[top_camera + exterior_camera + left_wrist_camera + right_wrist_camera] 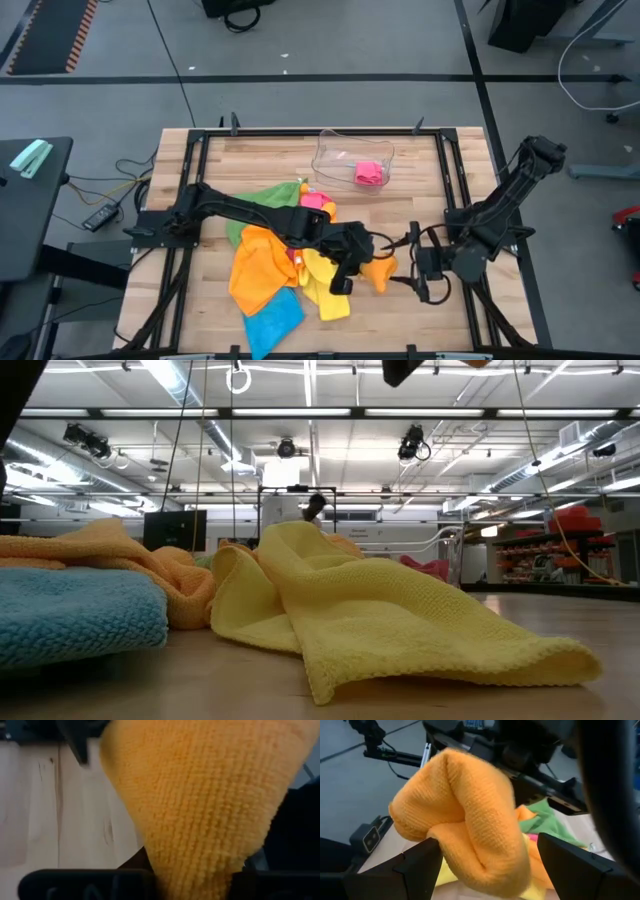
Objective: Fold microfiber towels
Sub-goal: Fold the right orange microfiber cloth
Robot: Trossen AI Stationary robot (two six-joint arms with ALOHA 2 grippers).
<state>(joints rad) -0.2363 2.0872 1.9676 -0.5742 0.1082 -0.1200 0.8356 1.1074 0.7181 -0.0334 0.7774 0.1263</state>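
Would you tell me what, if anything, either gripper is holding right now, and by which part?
The left gripper holds an orange towel bunched at one end, the rest hanging free. The right gripper is open around the hanging part, not yet closed.

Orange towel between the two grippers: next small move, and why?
Probably close the right gripper on the orange towel. The left gripper is pinching that towel, which hangs bunched between the right gripper's open fingers, so a second grip looks ready. In the high view both grippers meet at the towel, beside the yellow towel. With two holds it could be spread flat.
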